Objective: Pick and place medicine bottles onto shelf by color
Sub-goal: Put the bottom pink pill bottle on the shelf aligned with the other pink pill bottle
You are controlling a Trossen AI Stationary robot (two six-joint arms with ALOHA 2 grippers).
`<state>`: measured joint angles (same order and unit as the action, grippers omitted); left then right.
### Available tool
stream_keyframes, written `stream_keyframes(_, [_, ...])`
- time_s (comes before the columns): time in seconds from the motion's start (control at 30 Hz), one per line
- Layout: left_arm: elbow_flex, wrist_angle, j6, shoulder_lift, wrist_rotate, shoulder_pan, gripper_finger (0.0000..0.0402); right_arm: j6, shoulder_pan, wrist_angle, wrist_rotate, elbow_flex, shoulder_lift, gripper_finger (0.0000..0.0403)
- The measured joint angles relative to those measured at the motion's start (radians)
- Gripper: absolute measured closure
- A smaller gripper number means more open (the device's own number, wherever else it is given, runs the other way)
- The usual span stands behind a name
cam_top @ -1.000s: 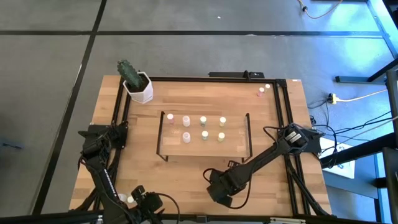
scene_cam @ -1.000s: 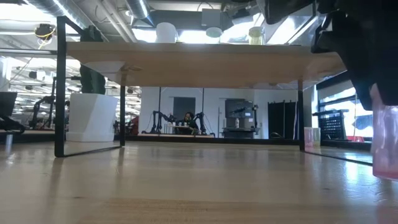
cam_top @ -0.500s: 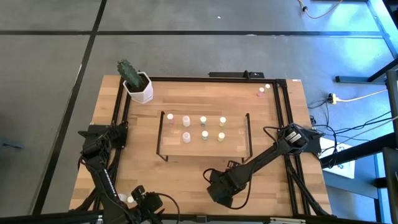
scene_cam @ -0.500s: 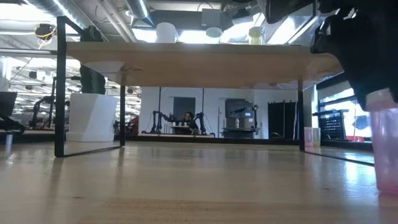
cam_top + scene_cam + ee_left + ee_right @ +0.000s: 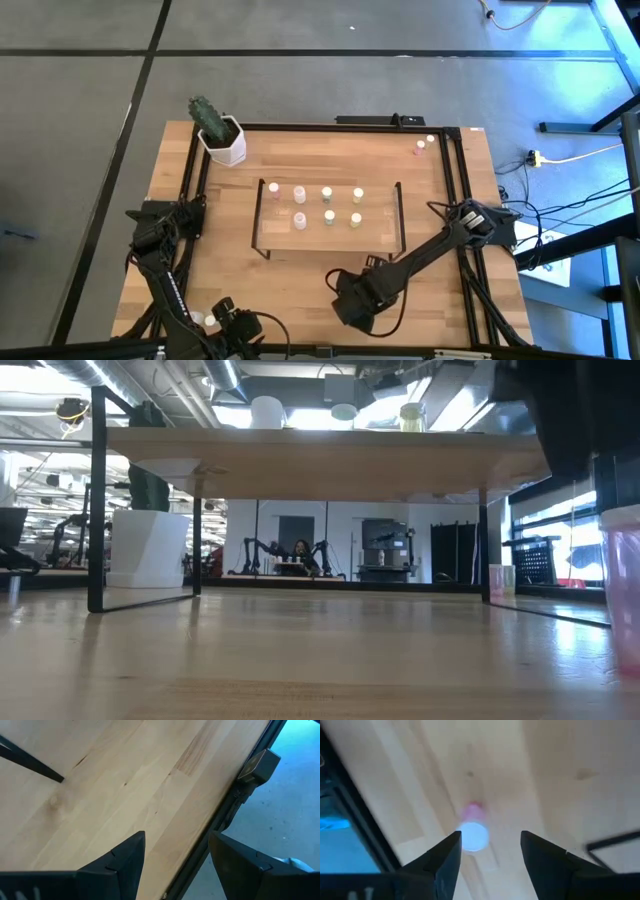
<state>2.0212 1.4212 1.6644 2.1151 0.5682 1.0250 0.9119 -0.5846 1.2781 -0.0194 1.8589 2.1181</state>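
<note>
Directly beneath the right pincer (image 5: 487, 852), fingers spread wide, a pink bottle (image 5: 473, 832) stands on the bench (image 5: 300, 280); release step — next: rise, move away, leave it there.

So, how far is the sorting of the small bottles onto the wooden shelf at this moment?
Done: seven bottles stand on the low light-wood shelf, in pink, pale green and yellow columns. In hand: the right gripper is open above a pink bottle with a white cap standing on the table, not gripped. Left: two bottles at the far right corner and two at the near left; the left gripper waits open at the near left edge.
</note>
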Motion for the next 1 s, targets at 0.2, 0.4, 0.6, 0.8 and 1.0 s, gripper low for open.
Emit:
stream_keyframes(0.2, [0.000, -0.014, -0.109, 0.000, 0.024, -0.003, 0.0189, 0.029, -0.022, 0.161, -0.127, 0.171, 0.000, 0.0196])
stream_keyframes(0.4, [0.000, -0.104, -0.343, 0.000, 0.067, -0.039, 0.0189, 0.069, -0.096, 0.223, -0.308, 0.352, -0.001, 0.0196])
stream_keyframes(0.6, [0.000, -0.233, -0.656, 0.000, 0.046, -0.132, 0.0189, 0.082, -0.179, 0.297, -0.428, 0.488, -0.001, 0.0196])
stream_keyframes(0.8, [0.000, -0.327, -0.859, 0.000, 0.045, -0.233, 0.0189, 0.078, -0.256, 0.294, -0.466, 0.497, -0.032, 0.0196])
stream_keyframes(1.0, [0.000, -0.518, -1.051, 0.000, 0.020, -0.302, 0.0189, 0.052, -0.337, 0.294, -0.461, 0.497, -0.065, 0.0196])
